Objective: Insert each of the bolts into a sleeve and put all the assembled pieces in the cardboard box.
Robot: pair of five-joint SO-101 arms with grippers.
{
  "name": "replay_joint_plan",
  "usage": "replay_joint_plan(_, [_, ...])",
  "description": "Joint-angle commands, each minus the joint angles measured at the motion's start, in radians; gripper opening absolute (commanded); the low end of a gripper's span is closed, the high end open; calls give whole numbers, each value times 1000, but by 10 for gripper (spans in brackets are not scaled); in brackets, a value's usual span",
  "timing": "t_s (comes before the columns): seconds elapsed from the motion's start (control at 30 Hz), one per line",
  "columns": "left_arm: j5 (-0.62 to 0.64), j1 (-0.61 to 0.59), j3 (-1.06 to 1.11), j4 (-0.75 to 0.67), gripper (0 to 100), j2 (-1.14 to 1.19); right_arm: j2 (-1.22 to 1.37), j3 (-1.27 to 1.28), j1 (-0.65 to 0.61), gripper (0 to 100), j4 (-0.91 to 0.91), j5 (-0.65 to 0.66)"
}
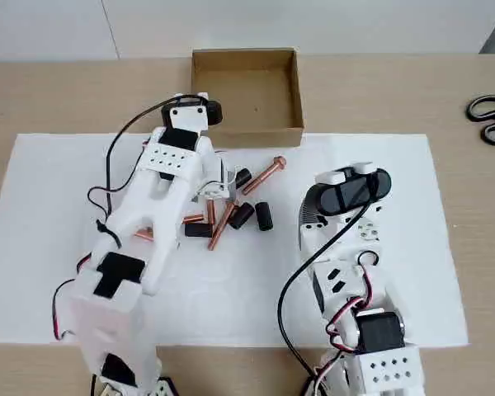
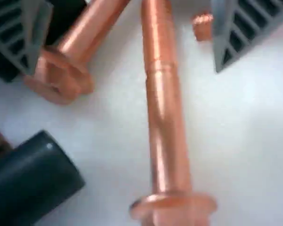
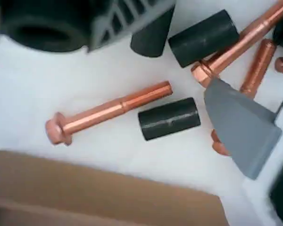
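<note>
though the bolt is cropped, left hand straddles it, spread wide.

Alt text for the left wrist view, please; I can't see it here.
A copper bolt lies on the white sheet between the fingers of the open left hand. A second bolt and a black sleeve lie beside it.
</note>
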Motion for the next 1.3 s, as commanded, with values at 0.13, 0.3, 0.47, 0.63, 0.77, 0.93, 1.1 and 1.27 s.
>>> replay_joint_plan(0.13, [-20, -3, -137, 5, 232, 52, -27, 32, 10, 3, -24, 11])
replay_joint_plan(0.3, [-20, -3, -153, 2, 232, 61, -27, 32, 10, 3, -24, 11])
replay_joint_plan(0.47, [-20, -28, -151, -20, 232, 72, -27, 32, 12, 3, -24, 11])
replay_joint_plan(0.63, [-20, -87, -151, -21, 232, 75, -27, 32, 12, 3, -24, 11])
replay_joint_plan(0.77, [-20, -101, -148, -57, 232, 75, -27, 32, 12, 3, -24, 11])
replay_joint_plan(0.93, [-20, -77, -147, -69, 232, 81, -27, 34, 12, 3, -24, 11])
replay_joint_plan(1.1, [-17, -51, -151, -71, 232, 169, -27, 34, 12, 3, -24, 11])
replay_joint_plan(1.27, [-6, -57, -153, -83, 216, 226, -27, 34, 12, 3, -24, 11])
